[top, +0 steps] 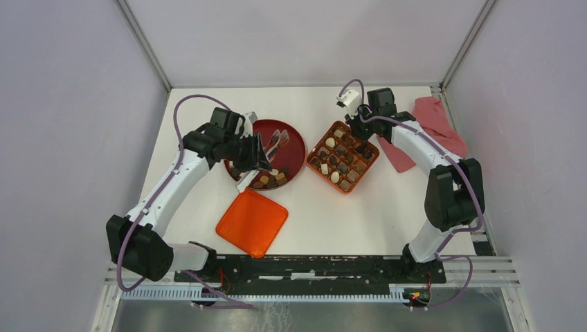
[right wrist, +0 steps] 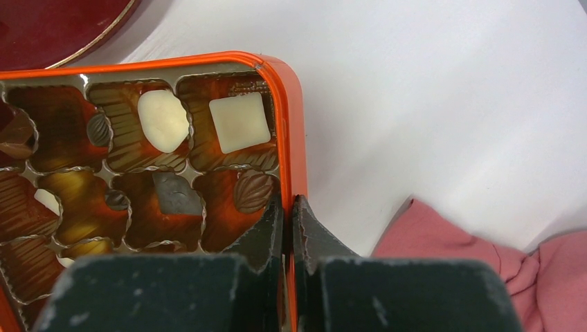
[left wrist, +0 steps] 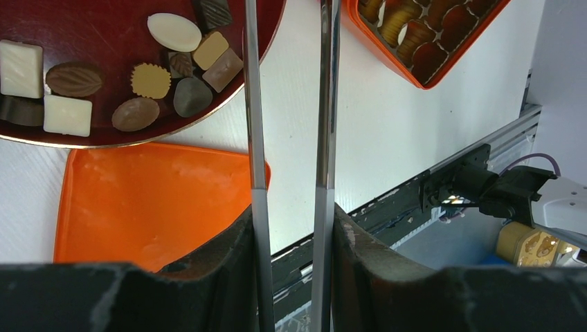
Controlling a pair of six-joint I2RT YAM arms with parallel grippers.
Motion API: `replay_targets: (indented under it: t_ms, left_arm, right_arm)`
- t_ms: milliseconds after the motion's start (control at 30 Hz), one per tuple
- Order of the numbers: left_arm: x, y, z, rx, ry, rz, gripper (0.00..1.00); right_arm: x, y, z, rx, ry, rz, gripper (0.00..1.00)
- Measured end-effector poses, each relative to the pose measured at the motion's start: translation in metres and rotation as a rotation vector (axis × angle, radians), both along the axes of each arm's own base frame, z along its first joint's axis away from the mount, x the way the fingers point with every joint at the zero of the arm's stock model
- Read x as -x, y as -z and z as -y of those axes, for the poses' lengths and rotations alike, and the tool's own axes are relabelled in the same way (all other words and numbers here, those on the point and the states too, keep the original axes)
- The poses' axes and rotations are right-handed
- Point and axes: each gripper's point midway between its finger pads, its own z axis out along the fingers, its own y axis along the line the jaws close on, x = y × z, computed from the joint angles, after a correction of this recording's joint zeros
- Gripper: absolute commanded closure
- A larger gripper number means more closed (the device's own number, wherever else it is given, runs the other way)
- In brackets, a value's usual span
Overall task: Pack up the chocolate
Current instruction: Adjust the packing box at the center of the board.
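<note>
Several pieces of chocolate [top: 270, 180] lie at the near side of the dark red plate [top: 294, 149]; the left wrist view shows these dark, tan and white pieces [left wrist: 149, 79] close up. More chocolate [right wrist: 239, 121] sits in compartments of the orange box [top: 363, 171]. My left gripper [top: 255, 153] hovers over the plate, shut on metal tongs [left wrist: 325, 104]. Their two blades run up between my fingers [left wrist: 291, 214] and out of the top of that view, so their tips are hidden. My right gripper [right wrist: 287, 204] is shut on the box's rim [right wrist: 294, 124] on its far right side.
The orange lid [top: 253, 221] lies flat in front of the plate, near the front rail. A pink cloth [top: 432, 121] is bunched to the right of the box, beside my right arm. Enclosure walls bound the table at the back and both sides.
</note>
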Motion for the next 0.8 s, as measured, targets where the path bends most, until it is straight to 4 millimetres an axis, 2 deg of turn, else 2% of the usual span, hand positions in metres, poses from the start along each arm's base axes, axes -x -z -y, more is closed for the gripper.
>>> replay_targets:
  t_ms: [533, 800]
  left_arm:
    - [-0.004, -0.01, 0.008, 0.052, -0.005, 0.021, 0.98]
    - [-0.009, -0.034, 0.023, 0.161, 0.002, 0.072, 0.98]
  right_arm:
    - [0.003, 0.004, 0.0, -0.006, 0.009, -0.015, 1.0]
    - [0.005, 0.007, -0.001, -0.017, 0.013, -0.025, 1.0]
